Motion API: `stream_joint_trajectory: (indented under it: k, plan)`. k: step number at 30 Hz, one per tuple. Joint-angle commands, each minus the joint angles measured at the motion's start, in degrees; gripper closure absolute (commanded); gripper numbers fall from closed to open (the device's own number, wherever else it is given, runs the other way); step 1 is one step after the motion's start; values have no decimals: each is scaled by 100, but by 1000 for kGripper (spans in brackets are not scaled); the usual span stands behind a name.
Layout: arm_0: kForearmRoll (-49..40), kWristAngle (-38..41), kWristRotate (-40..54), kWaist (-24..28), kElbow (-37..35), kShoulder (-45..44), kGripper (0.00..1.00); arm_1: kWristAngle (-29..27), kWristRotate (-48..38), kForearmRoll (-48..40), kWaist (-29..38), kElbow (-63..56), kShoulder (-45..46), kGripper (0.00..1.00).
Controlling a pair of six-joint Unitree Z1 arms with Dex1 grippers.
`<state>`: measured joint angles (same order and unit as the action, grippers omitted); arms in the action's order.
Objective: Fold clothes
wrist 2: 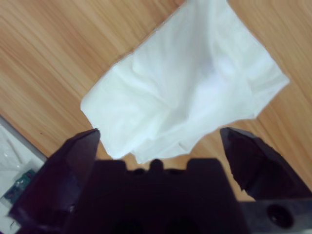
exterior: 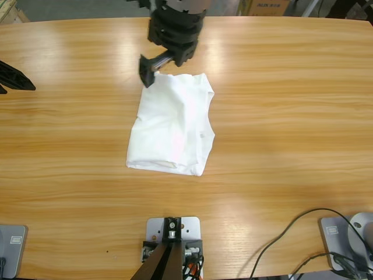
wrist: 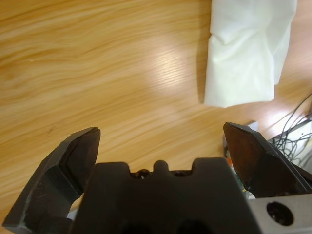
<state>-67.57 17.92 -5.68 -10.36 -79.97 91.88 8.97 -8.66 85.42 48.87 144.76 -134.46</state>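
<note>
The clothes are one white T-shirt [exterior: 172,125], lying folded into a rough rectangle at the middle of the wooden table. An arm comes down from the top middle, and its gripper, my right gripper [exterior: 147,73], hangs at the shirt's far left corner. In the right wrist view my right gripper [wrist 2: 160,132] is open above the shirt [wrist 2: 190,87], holding nothing. My left gripper [wrist: 162,131] is open over bare wood, with the shirt [wrist: 243,53] well away at the upper right. A black jaw of the left gripper [exterior: 17,79] shows at the table's left edge.
The wooden table [exterior: 291,87] stretches bare to both sides of the shirt. Black cables [exterior: 291,233] trail over the front right edge. Boxes [exterior: 262,6] stand beyond the far edge.
</note>
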Motion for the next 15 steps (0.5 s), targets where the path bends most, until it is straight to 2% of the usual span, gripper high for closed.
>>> stream_joint_trajectory:
  k: [1, 15]
  plan:
    - [-28, 62, 76, 69, 139, -126, 0, 661, 444, 669, 42, 1098, -1279, 0]
    - [-28, 62, 85, 69, 273, -205, 0, 898, 735, 669, -155, 1107, -1924, 0]
